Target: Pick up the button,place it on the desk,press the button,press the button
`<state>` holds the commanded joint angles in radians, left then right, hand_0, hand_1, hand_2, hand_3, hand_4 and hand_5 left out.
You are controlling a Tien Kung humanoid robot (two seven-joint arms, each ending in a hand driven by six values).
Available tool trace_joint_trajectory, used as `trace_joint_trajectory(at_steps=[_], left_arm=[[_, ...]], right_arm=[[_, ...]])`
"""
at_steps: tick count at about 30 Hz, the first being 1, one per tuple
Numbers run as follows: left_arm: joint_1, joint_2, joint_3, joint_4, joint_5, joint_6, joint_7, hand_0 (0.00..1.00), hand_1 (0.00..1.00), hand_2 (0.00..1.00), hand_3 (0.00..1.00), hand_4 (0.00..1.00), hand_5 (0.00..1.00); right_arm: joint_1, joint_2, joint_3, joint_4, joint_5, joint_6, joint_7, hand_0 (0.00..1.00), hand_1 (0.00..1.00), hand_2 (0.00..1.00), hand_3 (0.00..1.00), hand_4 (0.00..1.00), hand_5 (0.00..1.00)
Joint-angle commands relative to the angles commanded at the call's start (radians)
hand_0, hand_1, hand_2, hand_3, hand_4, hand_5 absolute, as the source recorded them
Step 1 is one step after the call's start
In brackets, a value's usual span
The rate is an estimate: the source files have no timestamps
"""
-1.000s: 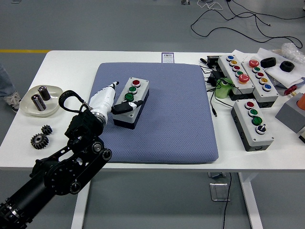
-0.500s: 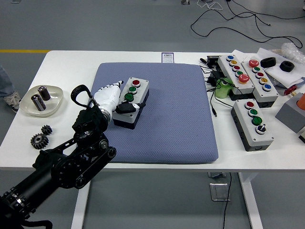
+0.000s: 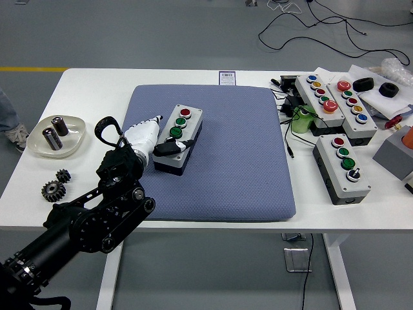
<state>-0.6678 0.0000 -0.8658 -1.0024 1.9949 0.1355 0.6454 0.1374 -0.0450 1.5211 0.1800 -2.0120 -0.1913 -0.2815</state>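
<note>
A grey button box [image 3: 179, 137] with one red and two green buttons lies on the blue pad [image 3: 239, 155]. My left hand [image 3: 155, 137] reaches in from the lower left and sits against the box's left side. Its white fingers [image 3: 146, 128] run along the far-left edge, and the black thumb [image 3: 169, 148] lies over the box's near end by the lowest green button. The hand holds the box's near end, and the box rests on the pad. My right arm does not show.
A dish [image 3: 40, 147] with two metal cylinders and two gears [image 3: 55, 185] lie at the left. Several button boxes [image 3: 342, 166], cables and black parts crowd the right side. A person's leg [image 3: 8, 116] shows at the far left edge.
My left hand shifted slightly along the box's left side, the fingers lifting then settling again. The box stays in place on the pad.
</note>
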Motion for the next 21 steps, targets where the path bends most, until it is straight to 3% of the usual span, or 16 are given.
trace_joint_trajectory(at_steps=[6,14,21], left_arm=[[-0.008,0.0,0.0,0.003,-0.016,-0.014,0.0,0.906,0.998,0.998,0.998,0.998,0.72],[-0.012,0.0,-0.002,0.021,-0.041,-0.074,0.0,0.899,0.998,0.998,0.998,0.998,0.732],[-0.011,0.0,0.004,0.001,-0.048,-0.063,0.0,0.892,0.998,0.998,0.998,0.998,0.737]], right_arm=[[-0.002,-0.002,-0.001,0.0,0.0,0.0,-0.001,0.672,0.645,0.684,0.631,0.308,0.17],[-0.003,-0.003,-0.002,0.0,0.003,0.0,0.0,0.672,0.645,0.684,0.631,0.308,0.171],[-0.003,-0.005,0.002,0.0,0.003,-0.001,0.0,0.673,0.646,0.684,0.631,0.308,0.17]])
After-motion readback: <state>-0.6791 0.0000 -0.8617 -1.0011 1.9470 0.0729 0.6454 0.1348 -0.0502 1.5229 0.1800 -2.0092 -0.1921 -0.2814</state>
